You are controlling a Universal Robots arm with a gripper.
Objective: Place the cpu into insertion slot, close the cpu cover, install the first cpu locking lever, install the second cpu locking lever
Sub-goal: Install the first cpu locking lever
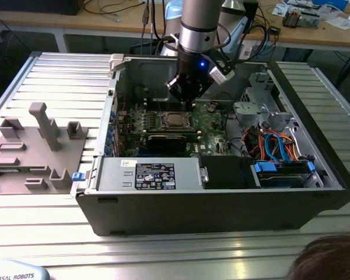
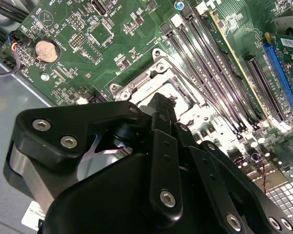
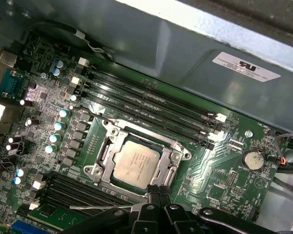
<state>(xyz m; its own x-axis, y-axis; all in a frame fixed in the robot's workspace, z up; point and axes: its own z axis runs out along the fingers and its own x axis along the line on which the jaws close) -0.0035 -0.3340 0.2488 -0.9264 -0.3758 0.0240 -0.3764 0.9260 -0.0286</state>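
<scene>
The cpu (image 3: 136,163), a flat square chip with a dull silver top, lies in the insertion slot (image 3: 95,170) on the green board. The cpu cover (image 3: 173,156), a silver frame with a square window, lies flat around it. My gripper (image 3: 158,191) hovers just off one edge of the slot, fingers together and holding nothing. In the second wrist view the black gripper (image 2: 159,105) hides most of the slot (image 2: 147,84). In the exterior view the gripper (image 1: 189,98) hangs inside the open computer case, slightly behind the cpu (image 1: 175,121). A thin metal rod (image 3: 90,114) runs beside the slot.
Long memory slots (image 3: 146,105) flank the socket. A black card (image 1: 169,140) lies in front of it, then a power supply (image 1: 154,175). Cables and a drive cage (image 1: 274,149) fill the exterior view's right. A grey fixture (image 1: 38,146) sits left of the case; a person's head (image 1: 329,259) shows low right.
</scene>
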